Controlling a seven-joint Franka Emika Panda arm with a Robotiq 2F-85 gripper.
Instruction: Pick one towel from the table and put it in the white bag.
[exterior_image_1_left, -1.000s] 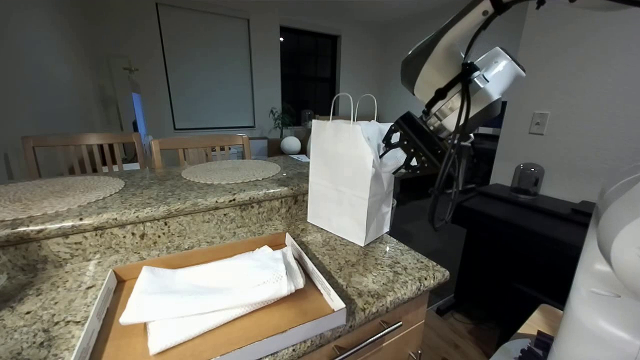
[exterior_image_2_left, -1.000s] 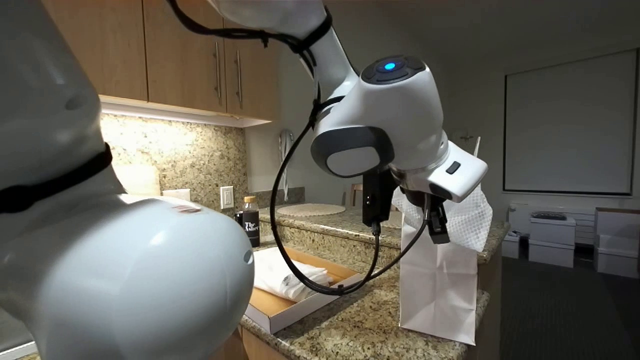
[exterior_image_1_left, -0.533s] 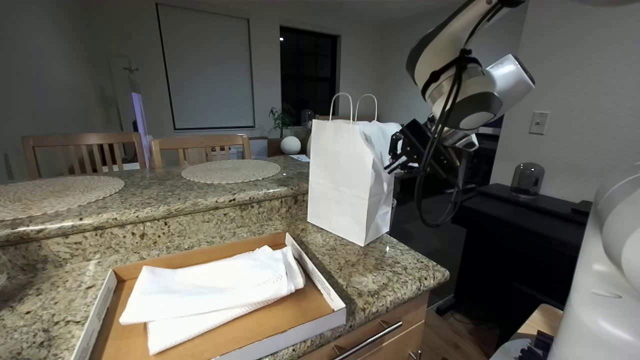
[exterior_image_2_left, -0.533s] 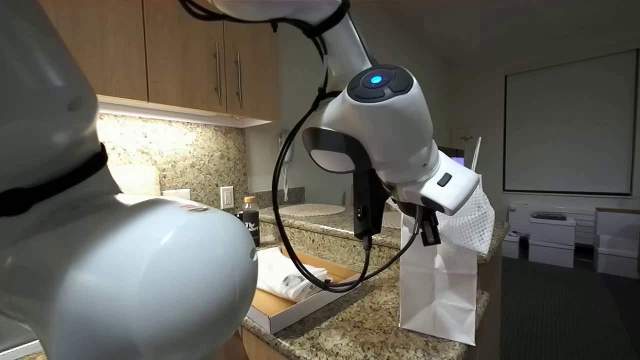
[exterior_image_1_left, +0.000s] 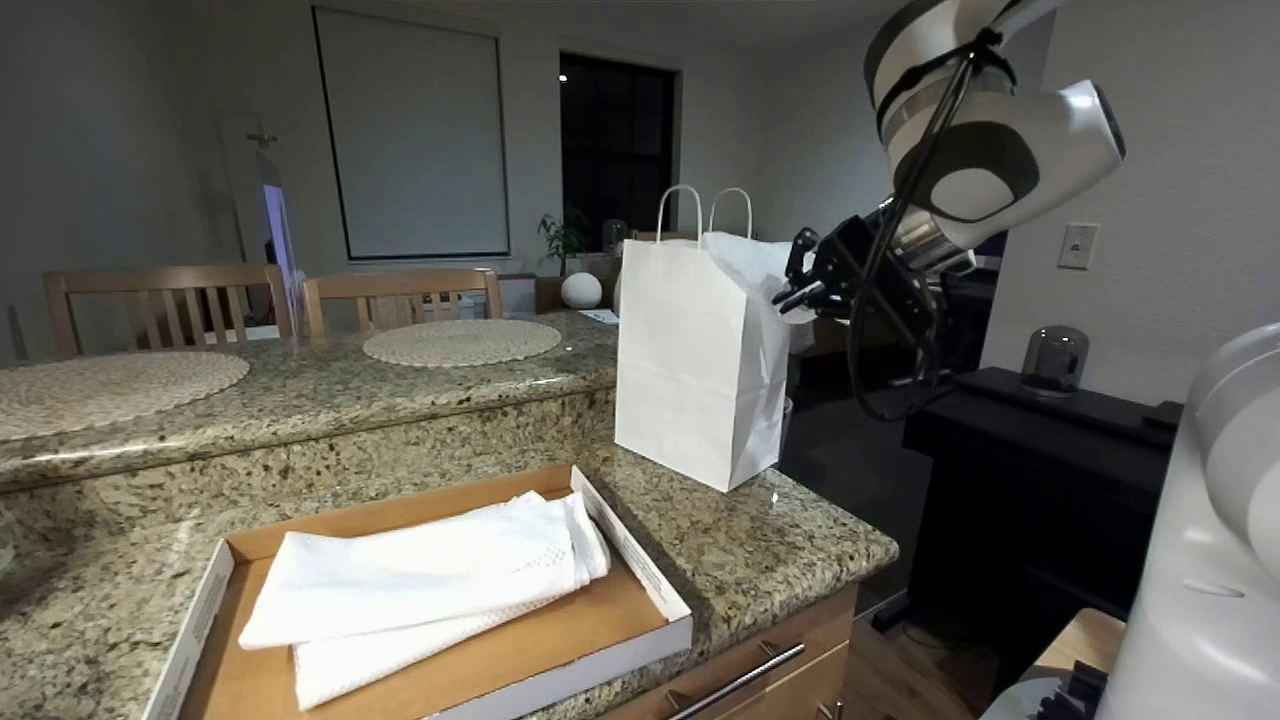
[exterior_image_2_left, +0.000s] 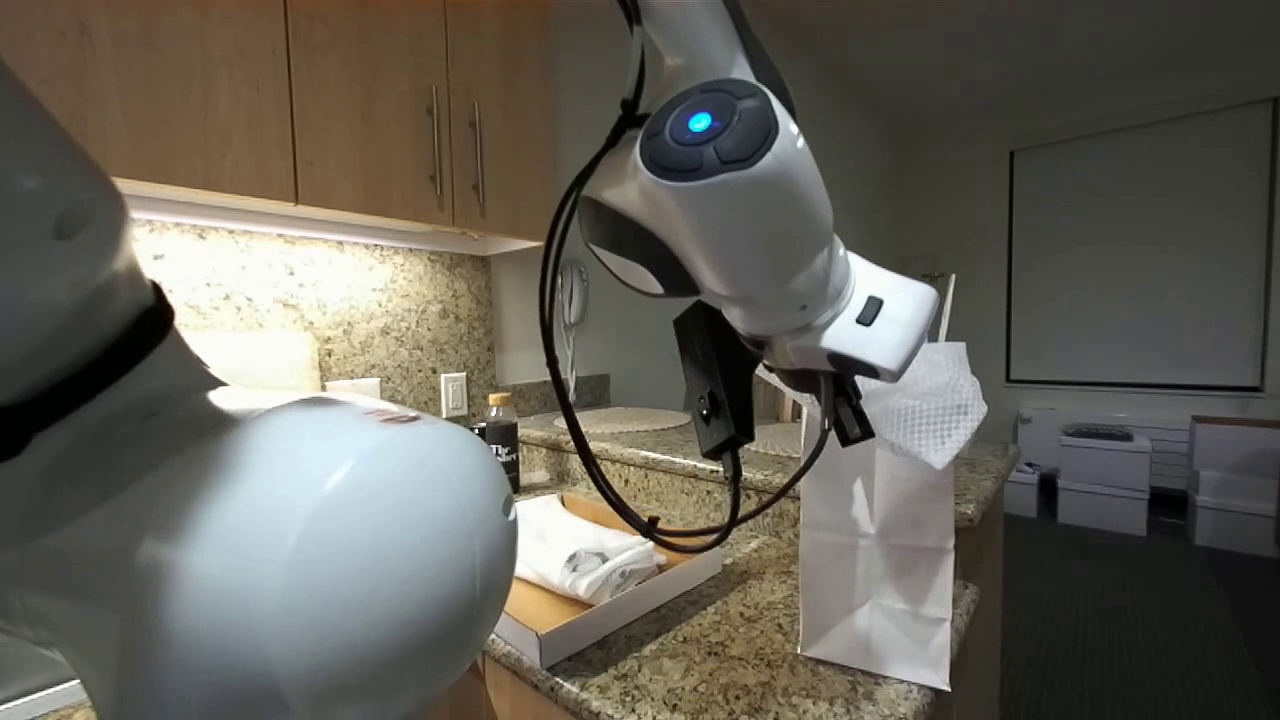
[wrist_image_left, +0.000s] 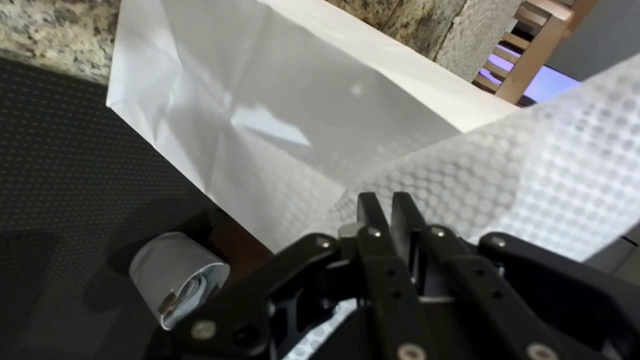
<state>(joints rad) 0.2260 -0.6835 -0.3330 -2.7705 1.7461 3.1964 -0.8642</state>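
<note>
At the far left the mats (exterior_image_1_left: 120, 392) lie flat on the raised ledge (exterior_image_1_left: 300, 388), presumably just dining ware out of the way; they are round, coarse and woven. Next, on the tabletop (exterior_image_1_left: 745, 530), the tray (exterior_image_1_left: 580, 630) gathers the spare towels (exterior_image_1_left: 430, 570) within low walls, where, I judge, they can be reached from above; its cardboard is brown inside and whitish outside, and the cloths are folded into soft, overlapping layers. To the right the bag (exterior_image_1_left: 680, 370) stands upright near the tabletop's corner, mouth up, probably so that cloth can be fed in from the robot's side: boxy white paper, creased down one panel, with looped handles (exterior_image_1_left: 681, 187). The towel (exterior_image_1_left: 752, 260) lies partly in the bag's mouth and partly over the rim, its loose end hanging outside; how much is inside is hidden. It looks thin and limp, and in the wrist view small round dimples cover it. At this overhang the tool (wrist_image_left: 385, 200) stands narrow, its fingers almost together, and seems to pinch the cloth, though the contact is blurred; the likely purpose is to lift that part and tuck it in. Furthest right the arm (exterior_image_1_left: 965, 185) reaches in tilted, all smooth white shells beside the tool's hard black links.
</note>
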